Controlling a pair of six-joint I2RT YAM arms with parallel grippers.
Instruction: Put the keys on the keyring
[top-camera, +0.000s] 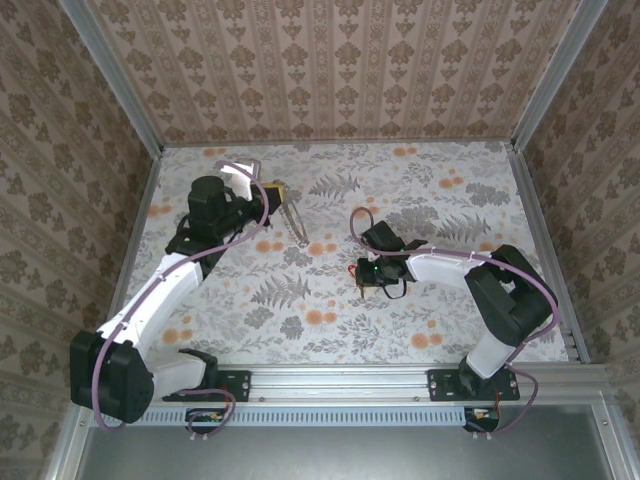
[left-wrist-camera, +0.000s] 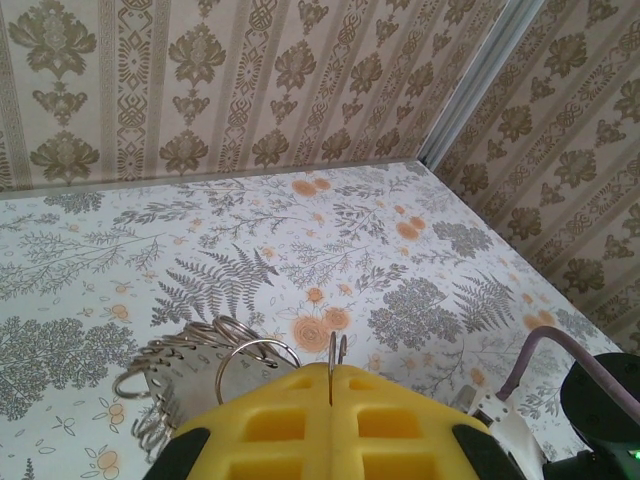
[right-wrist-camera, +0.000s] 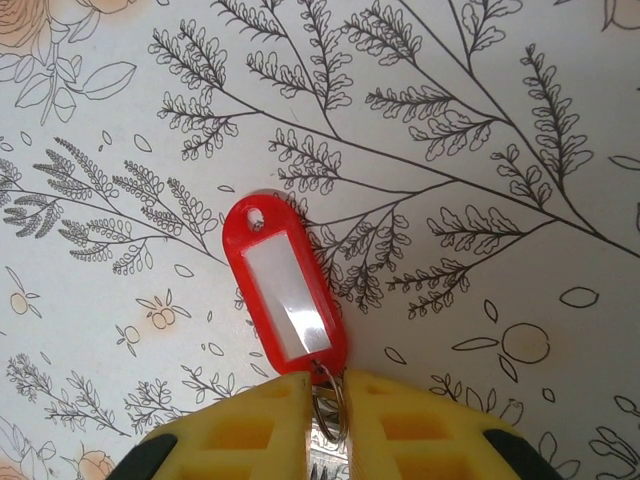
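Left jaws: I see the yellow pads of my left gripper pressed together, with a thin strand of metal standing up from the seam between them.
Keyring: the strand belongs to the keyring, a thin grey hoop. It curves out of the seam and off to the left of the pads, carrying a crowded fringe of small metal loops.
Keyring from above: in the top view it trails from the tip of the left gripper as a narrow loop, lying towards the right arm.
Right jaws: the pads of my right gripper are nearly together with a small metal split ring loose in the slim gap between them.
Key: the red key tag hangs on that split ring and lies flat on the table just ahead of the right fingertips. It angles away to the left. It has a pale label window down its middle and a small hole at the far end.
Key blade: I cannot make one out; whatever lies behind the split ring is hidden between the pads.
Separation: from above, the right gripper and the keyring's free end are apart, with bare patterned table between them.
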